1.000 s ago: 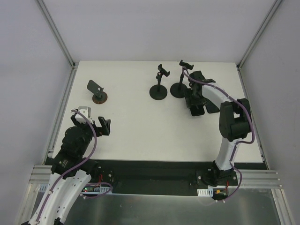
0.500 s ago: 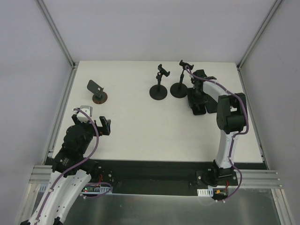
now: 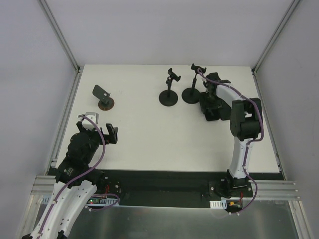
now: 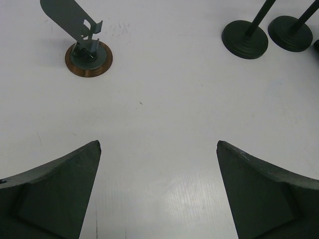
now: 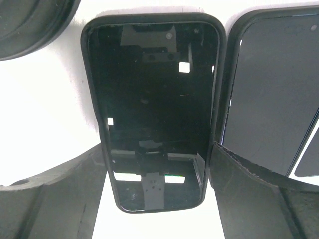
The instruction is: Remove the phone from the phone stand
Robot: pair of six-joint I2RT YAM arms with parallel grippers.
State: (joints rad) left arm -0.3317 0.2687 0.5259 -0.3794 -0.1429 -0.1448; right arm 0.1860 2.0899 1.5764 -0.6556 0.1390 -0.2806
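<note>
Right wrist view: second phone point(image 5: 271, 89), right of the right gripper point(image 5: 157, 147), cut by the frame edge; round base point(image 5: 35, 22), ahead-left, likewise. Grip on the phone point(image 5: 154, 99) cannot be resolved. Left wrist view: 2 poles point(image 4: 263, 11) cropped ahead.

right arm point(image 3: 242, 124): elbow pulled leftward, more upright | left hand point(image 3: 110, 134): wrist turned slightly right
</note>
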